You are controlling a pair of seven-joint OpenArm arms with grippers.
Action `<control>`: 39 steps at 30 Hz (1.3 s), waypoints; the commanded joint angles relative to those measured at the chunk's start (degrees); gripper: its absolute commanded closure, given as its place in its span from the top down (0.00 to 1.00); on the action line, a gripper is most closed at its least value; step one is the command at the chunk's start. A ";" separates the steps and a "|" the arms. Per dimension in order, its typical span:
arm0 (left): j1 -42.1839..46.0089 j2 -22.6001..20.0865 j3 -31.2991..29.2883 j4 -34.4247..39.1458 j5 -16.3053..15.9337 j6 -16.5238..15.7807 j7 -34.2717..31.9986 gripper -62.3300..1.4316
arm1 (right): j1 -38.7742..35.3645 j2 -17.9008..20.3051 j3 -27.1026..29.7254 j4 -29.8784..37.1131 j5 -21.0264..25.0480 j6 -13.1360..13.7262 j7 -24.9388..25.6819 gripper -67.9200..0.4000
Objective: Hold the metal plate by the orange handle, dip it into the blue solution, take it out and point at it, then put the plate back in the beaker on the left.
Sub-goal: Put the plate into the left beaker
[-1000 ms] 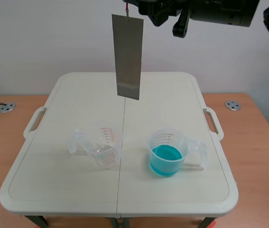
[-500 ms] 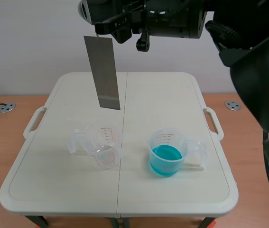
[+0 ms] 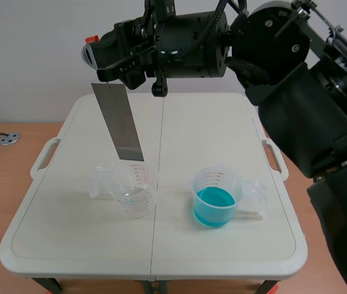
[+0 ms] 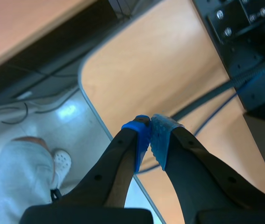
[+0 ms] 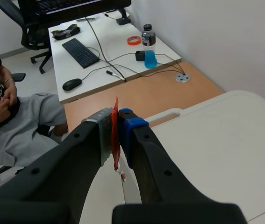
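The right claw point(image 3: 101, 72) stays clamped on the orange handle point(image 5: 115, 135) and has carried the metal plate point(image 3: 119, 122) left and downward. A second ago the plate hung high over the middle of the desk point(image 3: 222, 122). Now its lower edge is at the rim of the left beaker point(image 3: 135, 193), though whether it is already inside cannot be told.

The plate is a long, dull grey strip. It hangs tilted, with its top nearer the desk's left side and its bottom nearer the middle. The right beaker point(image 3: 215, 199) stands well apart from it, with the blue solution point(image 3: 214, 206) in its lower part.

Only the right wrist view shows the grip itself, with the thin orange strip pressed between the right claw's point(image 5: 116, 122) grey and blue pads. It also shows a seated person point(image 5: 10, 116) beside an office desk point(image 5: 123, 51).

Only the left wrist view shows the left claw point(image 4: 150, 127). It is off the desk, its pads closed together on nothing.
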 commanded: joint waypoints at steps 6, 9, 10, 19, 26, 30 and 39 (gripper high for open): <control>-0.20 0.28 0.17 0.31 -0.31 -0.02 -0.35 0.10 | 1.07 -0.17 0.31 0.26 0.63 0.02 -0.31 0.02; -0.20 0.44 0.17 0.31 -0.31 -0.37 -0.35 0.10 | 0.46 -0.17 0.31 0.07 0.66 0.02 -0.52 0.02; -0.20 0.44 0.17 0.31 -0.31 -0.39 -0.35 0.10 | 0.33 -0.15 0.31 0.02 0.63 0.02 -0.52 0.02; -0.22 0.42 0.17 0.02 -0.33 -0.39 0.87 0.10 | -0.96 -0.13 0.31 -0.04 0.61 0.02 -2.47 0.02; -1.33 0.42 0.20 -1.86 -0.33 -0.81 1.18 0.10 | -1.92 -0.15 0.31 -0.04 0.20 0.02 -2.56 0.02; -1.44 0.42 0.20 -2.38 -0.33 -0.85 1.16 0.10 | -2.49 -0.15 0.31 -0.04 -0.66 0.02 -2.43 0.02; -2.08 0.39 0.20 -2.38 -0.33 -0.87 2.51 0.10 | -3.21 -0.15 0.28 -1.66 -0.68 0.02 -2.08 0.02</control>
